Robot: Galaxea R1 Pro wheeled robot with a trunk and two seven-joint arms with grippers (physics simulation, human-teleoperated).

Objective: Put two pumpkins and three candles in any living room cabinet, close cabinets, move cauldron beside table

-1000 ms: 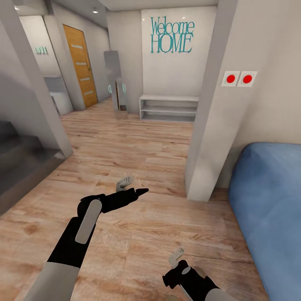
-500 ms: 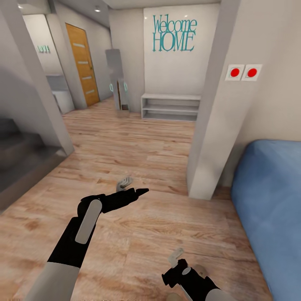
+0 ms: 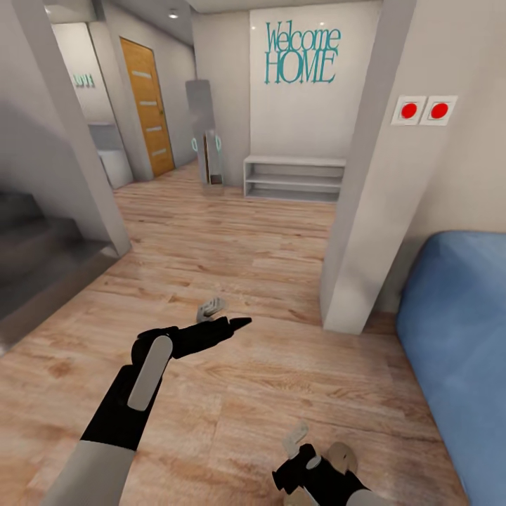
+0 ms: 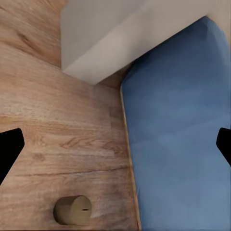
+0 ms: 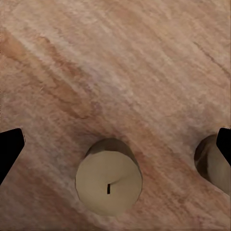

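A tan candle [image 5: 109, 183] stands upright on the wooden floor straight under my right gripper [image 5: 115, 149], whose fingers are spread wide with nothing between them. A second candle [image 5: 212, 163] is cut by that view's edge. In the head view, a candle [image 3: 342, 457] shows beside my right gripper [image 3: 299, 450] at the bottom. My left gripper [image 3: 223, 316] hangs open over bare floor at the centre. Its wrist view catches one candle [image 4: 72, 210] on the floor beside the blue sofa [image 4: 178, 130]. The pumpkins, cabinet, cauldron and table are out of view.
The blue sofa [image 3: 457, 337] fills the right side, with a grey pillar [image 3: 362, 211] just behind it. Stairs [image 3: 35, 253] rise at the left. A hallway leads ahead to a white low shelf [image 3: 295, 179] and an orange door [image 3: 147, 105].
The whole head view has shifted, so the camera has moved. A candle has come into sight beside the right gripper. Both arms keep the same pose.
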